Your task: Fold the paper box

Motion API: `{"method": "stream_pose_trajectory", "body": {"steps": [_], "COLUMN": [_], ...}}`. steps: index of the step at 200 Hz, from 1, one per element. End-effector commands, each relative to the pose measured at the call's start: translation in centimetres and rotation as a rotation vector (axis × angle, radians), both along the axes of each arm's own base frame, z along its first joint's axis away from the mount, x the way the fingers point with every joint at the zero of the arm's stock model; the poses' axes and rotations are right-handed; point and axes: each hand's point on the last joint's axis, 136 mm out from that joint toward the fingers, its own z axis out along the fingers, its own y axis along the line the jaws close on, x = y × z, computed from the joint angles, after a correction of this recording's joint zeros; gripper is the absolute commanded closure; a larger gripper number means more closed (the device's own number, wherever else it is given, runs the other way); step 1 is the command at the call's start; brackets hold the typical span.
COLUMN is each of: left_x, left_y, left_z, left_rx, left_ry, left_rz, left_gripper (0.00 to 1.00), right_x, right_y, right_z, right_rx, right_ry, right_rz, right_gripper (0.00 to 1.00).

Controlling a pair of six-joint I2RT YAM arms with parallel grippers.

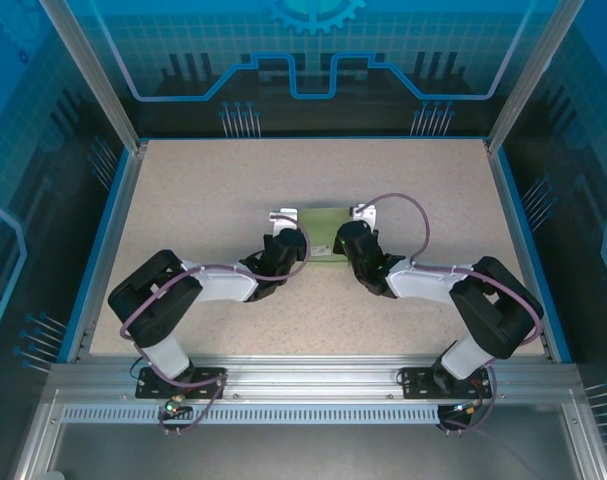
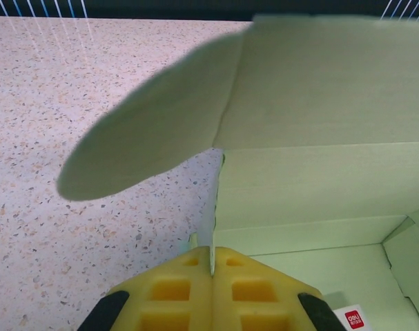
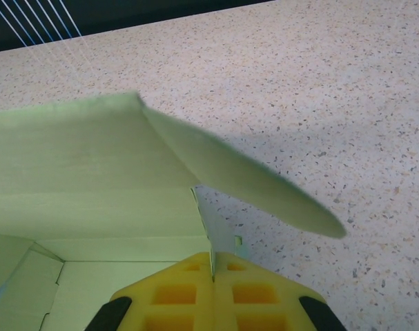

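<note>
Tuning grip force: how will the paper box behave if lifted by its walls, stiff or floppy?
Likely floppy: the paper box is thin card, and its rounded flap juts unsupported. Probably very light, so a push may slide it across the table. The left pincer and right pincer pinch thin wall edges, which could crease.

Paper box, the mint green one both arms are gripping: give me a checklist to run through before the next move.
1. Left fingers shut on an end wall of the pale mint-green cardboard box: ok.
2. Right fingers shut on the other end wall: ok.
3. Rounded end flaps free, splayed outwards: ok.
4. Lid panel closed: not ok, it stands open.
5. Box well inside the edges of the speckled table: ok.
6. Small white tag loose or stuck down: cannot tell.
</note>
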Motion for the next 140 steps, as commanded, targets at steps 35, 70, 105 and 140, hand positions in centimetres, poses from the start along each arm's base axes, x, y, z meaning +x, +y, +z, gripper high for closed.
{"method": "stream_pose_trajectory", "body": {"steps": [35, 70, 105, 140], "left_x": [-1.6, -2.0, -2.2, -2.5], "left_y": [-1.1, -0.8, -0.5, -0.3], "left_z": [-0.4, -0.8, -0.8, -1.4], "left_rx": [0.012, 0.023, 0.032, 0.037], "left_ry": [0.003, 0.004, 0.007, 0.008], "left_rz": [-0.067, -0.067, -0.066, -0.066], "left_gripper": [1.00, 1.00, 1.00, 1.00], "right_x": [-2.2, -3.1, -3.2, -3.5], "right_y": [1.0, 0.3, 0.2, -0.5], "right_z": [-1.6, -2.8, -2.4, -3.1], "right_rx": [0.064, 0.061, 0.074, 0.012], "right_ry": [0.069, 0.121, 0.131, 0.132], "right_rz": [-0.005, -0.046, -0.057, -0.053], "right_gripper": [0.95, 0.95, 0.95, 0.95]}}
